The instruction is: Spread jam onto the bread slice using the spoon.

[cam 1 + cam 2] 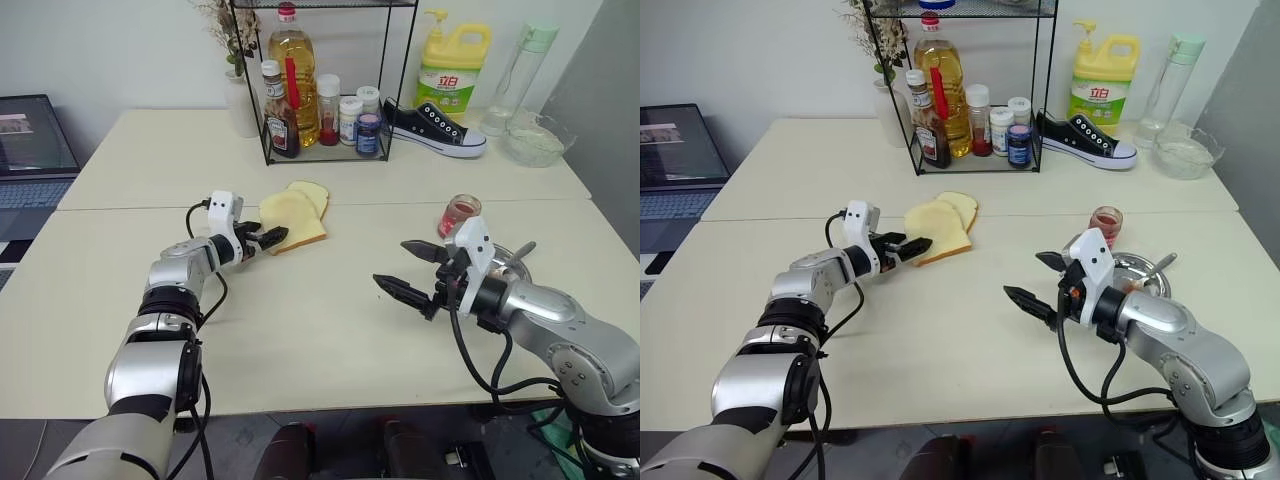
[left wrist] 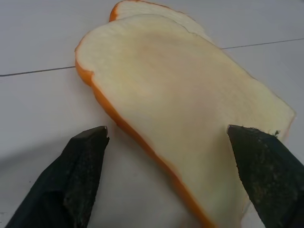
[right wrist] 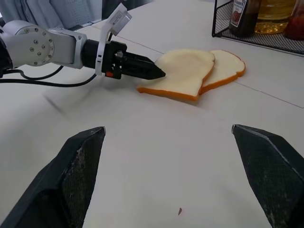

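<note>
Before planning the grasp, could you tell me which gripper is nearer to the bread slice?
Left. The left gripper sits at the bread slice, fingers straddling its near edge; the right gripper hangs open, well off across the table.

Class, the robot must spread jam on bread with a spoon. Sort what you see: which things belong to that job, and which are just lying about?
For the job:
bread slice
jam jar
spoon
left gripper
right gripper

Lying about:
second slice
plate
shoe
oil bottle
detergent bottle
glass bowl

We see wire rack w/ bottles at table's far edge, sneaker & detergent jug beside it.
</note>
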You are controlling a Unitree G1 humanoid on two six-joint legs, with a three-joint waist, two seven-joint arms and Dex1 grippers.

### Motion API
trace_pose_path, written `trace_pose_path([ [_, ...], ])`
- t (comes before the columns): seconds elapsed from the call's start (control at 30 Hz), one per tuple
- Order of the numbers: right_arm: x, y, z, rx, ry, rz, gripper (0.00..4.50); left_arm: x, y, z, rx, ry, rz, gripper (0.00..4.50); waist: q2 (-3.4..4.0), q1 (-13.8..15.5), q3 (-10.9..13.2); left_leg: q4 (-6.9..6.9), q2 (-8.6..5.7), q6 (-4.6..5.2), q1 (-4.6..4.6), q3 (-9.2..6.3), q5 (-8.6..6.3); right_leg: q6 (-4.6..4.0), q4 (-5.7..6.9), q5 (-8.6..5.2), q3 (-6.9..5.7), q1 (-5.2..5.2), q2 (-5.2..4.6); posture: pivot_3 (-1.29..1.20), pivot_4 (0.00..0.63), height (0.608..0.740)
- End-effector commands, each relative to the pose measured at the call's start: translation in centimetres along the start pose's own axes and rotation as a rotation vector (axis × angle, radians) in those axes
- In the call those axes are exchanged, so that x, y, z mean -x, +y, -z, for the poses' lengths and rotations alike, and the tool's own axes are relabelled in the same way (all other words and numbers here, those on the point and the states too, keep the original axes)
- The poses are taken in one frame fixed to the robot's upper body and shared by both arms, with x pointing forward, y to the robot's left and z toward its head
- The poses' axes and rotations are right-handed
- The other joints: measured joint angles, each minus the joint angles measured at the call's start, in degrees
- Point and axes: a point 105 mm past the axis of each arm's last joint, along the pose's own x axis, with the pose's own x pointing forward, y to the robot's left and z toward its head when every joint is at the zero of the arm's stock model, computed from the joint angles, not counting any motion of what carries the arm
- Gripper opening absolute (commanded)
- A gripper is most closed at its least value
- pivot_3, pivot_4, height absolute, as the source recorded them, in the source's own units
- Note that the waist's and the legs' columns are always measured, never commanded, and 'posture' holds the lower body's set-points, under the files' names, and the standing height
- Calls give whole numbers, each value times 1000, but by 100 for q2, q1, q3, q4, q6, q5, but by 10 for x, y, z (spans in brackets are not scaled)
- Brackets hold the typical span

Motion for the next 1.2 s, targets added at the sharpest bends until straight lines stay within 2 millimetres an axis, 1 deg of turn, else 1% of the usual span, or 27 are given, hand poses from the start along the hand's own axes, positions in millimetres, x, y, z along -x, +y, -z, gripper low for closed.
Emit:
trace_pose_path([
  [0.03, 5, -2, -14, 41, -49, 27, 4500, -3, -2, -20, -34, -58, 9, 2921, -1, 0, 0, 0, 0, 0, 0, 0, 0, 0, 0, 0, -1, 0, 0, 0, 150, 740],
  [0.17, 6, -5, -15, 40, -56, 43, 4500, -8, -4, -28, -44, -91, -3, 1654, -4, 10, 2, 2, -3, 0, 0, 0, 0, 0, 0, 0, -4, 1, 0, 0, 150, 740],
  [0.23, 6, -6, -15, 37, -62, 49, 4500, -8, -5, -33, -43, -109, -4, 902, -5, 9, 3, 3, -3, 0, -1, 0, 0, 0, 1, 0, -4, 1, 0, 0, 150, 740],
  [0.27, 6, -6, -15, 35, -64, 51, 4500, -9, -4, -35, -47, -117, -8, 635, -5, 6, 3, 3, -3, 0, -1, 0, 0, 0, 1, 0, -5, 1, 0, 0, 150, 740],
  [0.3, 5, -6, -15, 33, -66, 52, 4500, -9, -4, -38, -53, -124, -14, 257, -5, 5, 3, 2, -3, 0, -1, -1, 0, 0, 1, 0, -5, 1, 0, 0, 150, 740],
  [0.33, 5, -6, -15, 32, -68, 53, 4500, -9, -4, -42, -59, -136, -17, 37, -5, 3, 3, 2, -3, 0, -1, -1, 0, 0, 1, 0, -5, 1, 0, 0, 150, 740],
  [0.47, 5, -8, -14, 30, -70, 60, 4500, -5, -1, -67, -104, -198, -63, 37, -8, 3, 5, 3, -3, 0, -1, -1, 0, 0, 2, 0, -5, 0, 0, 0, 150, 740],
  [0.53, 6, -9, -14, 26, -73, 69, 4500, -4, -6, -81, -121, -222, -41, 37, -9, 2, 5, 3, -3, 0, -1, -2, 0, 0, 2, 0, -6, 0, 0, 0, 150, 740],
  [0.57, 7, -10, -14, 24, -75, 74, 4500, -3, -14, -93, -129, -248, -9, 37, -10, 2, 5, 3, -3, 0, -1, -1, 0, 0, 2, 0, -5, 0, 0, 0, 150, 740],
  [0.6, 7, -11, -15, 23, -76, 77, 4500, -2, -20, -101, -134, -266, 13, 37, -12, 2, 7, 2, -3, 0, -2, -1, 0, 0, 2, 0, -6, 0, 0, 0, 150, 740],
  [0.63, 8, -12, -15, 22, -78, 81, 4500, -2, -28, -110, -137, -283, 42, 37, -13, 2, 8, 3, -3, 0, -3, -2, 0, 0, 2, 0, -5, 0, 0, 0, 150, 740],
  [0.7, 12, -15, -15, 24, -76, 88, 4500, 2, -55, -125, -151, -306, 148, 37, -16, 3, 9, 3, -3, 0, -4, -2, 0, 0, 2, 0, -4, -1, 0, 0, 150, 740],
  [0.73, 13, -16, -15, 25, -75, 90, 4500, 4, -66, -129, -156, -310, 187, 37, -16, 1, 9, 4, -3, -1, -6, -4, 1, 0, 2, 0, -1, -2, 0, 0, 150, 740],
  [0.83, 21, -20, -15, 20, -65, 103, 4500, 19, -115, -137, -123, -304, 364, 37, -16, -2, 9, 5, -3, -2, -8, -5, 1, 0, -1, 0, 15, -1, -2, 0, 150, 740],
  [0.87, 23, -20, -14, 20, -59, 106, 4500, 24, -130, -135, -95, -295, 411, 37, -15, -3, 9, 4, -3, -2, -9, -4, 1, 0, -2, 0, 20, -2, -3, 0, 150, 740],
  [0.9, 25, -20, -14, 20, -55, 106, 4500, 28, -139, -133, -71, -285, 440, 37, -15, -3, 8, 5, -3, -2, -7, -4, 1, 0, -1, 0, 22, 0, -4, 0, 150, 740],
  [0.97, 29, -19, -12, 21, -42, 105, 4500, 34, -154, -121, -30, -248, 487, 37, -14, -5, 8, 5, -1, -2, -4, -4, 1, 0, 0, 0, 24, 1, -4, 0, 150, 740],
  [1.03, 33, -17, -11, 17, -29, 102, 4500, 36, -163, -96, 18, -184, 495, 37, -10, -17, 5, 5, 2, -2, 1, -3, 1, 0, 4, 0, 25, 3, -2, 0, 150, 740],
  [1.07, 35, -16, -10, 16, -25, 101, 4500, 37, -165, -87, 39, -162, 493, 37, -8, -26, 5, 4, 4, -2, 6, -2, 1, 0, 4, 0, 27, 6, -1, 0, 150, 740],
  [1.13, 39, -13, -8, 12, -8, 98, 4500, 38, -170, -60, 70, -102, 486, 37, -7, -37, 4, 3, 10, -2, 7, -1, 1, 0, 5, 0, 28, 6, 4, 0, 150, 740],
  [1.2, 43, -11, -6, 7, 8, 101, 4500, 38, -169, -33, 107, -48, 448, 37, -7, -25, 4, 3, 11, -2, 8, -2, 1, 0, 5, 0, 27, 7, 5, 0, 150, 740],
])
